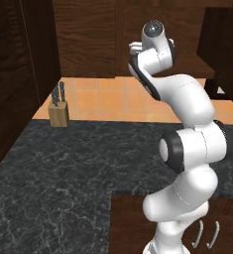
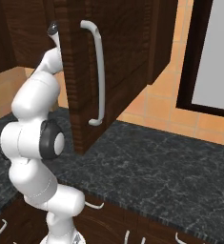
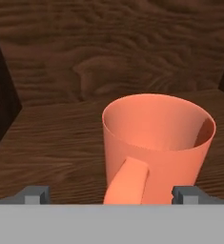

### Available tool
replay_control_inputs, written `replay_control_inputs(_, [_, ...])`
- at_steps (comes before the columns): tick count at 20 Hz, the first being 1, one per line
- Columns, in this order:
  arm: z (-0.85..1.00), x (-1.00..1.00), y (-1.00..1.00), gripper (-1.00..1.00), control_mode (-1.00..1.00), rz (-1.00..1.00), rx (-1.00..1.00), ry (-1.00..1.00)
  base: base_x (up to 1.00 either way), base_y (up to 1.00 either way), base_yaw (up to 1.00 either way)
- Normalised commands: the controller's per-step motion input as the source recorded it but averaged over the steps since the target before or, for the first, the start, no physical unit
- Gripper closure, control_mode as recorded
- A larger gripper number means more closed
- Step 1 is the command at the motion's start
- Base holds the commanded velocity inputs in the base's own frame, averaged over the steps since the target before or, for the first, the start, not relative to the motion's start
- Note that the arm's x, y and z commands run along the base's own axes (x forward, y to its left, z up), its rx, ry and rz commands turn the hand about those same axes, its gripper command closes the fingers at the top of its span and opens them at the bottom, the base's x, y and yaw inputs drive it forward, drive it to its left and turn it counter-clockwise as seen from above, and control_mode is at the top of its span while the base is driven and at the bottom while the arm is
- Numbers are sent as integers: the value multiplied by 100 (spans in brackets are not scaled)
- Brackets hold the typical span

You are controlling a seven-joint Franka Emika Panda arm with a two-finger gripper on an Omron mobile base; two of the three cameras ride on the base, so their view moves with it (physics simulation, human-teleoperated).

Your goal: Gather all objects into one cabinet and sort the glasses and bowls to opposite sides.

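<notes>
A salmon-orange cup [image 3: 158, 138] stands upright on the wooden shelf [image 3: 51, 147] inside the dark brown cabinet, its side handle [image 3: 127, 183] turned toward the hand. My gripper [image 3: 111, 195] is open just in front of it, one fingertip [image 3: 37, 194] to the left of the handle and the other at the cup's right side. Nothing is held. In the right base view the cabinet door [image 2: 118, 71] stands swung open with its long light-grey bar handle [image 2: 100, 71], and the arm reaches up behind it. The bowls are out of view.
A dark marble counter [image 1: 63, 163] runs below the cabinet, with a knife block [image 1: 59, 111] at its back left. Drawers with small handles [image 1: 207, 233] sit under the counter edge. A dark-framed window [image 2: 206, 57] is on the right wall.
</notes>
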Motion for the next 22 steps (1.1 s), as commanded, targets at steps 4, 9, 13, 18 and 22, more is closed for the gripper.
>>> replay_control_inputs(4, [-4, 16, 0, 100, -100, -1, 0, 0, 0, 0, 0])
replay_control_inputs(9, [0, -1, 0, 100, -100, 0, 0, 0, 0, 0, 0])
replay_control_inputs(13, [1, -75, 0, 100, -100, 0, -6, -2, 0, 0, 0])
replay_control_inputs(18, [5, -100, 3, 100, -100, 8, -5, -8, 0, 0, 0])
replay_control_inputs(22, [20, -100, 30, 100, -100, 15, 0, -10, 0, 0, 0])
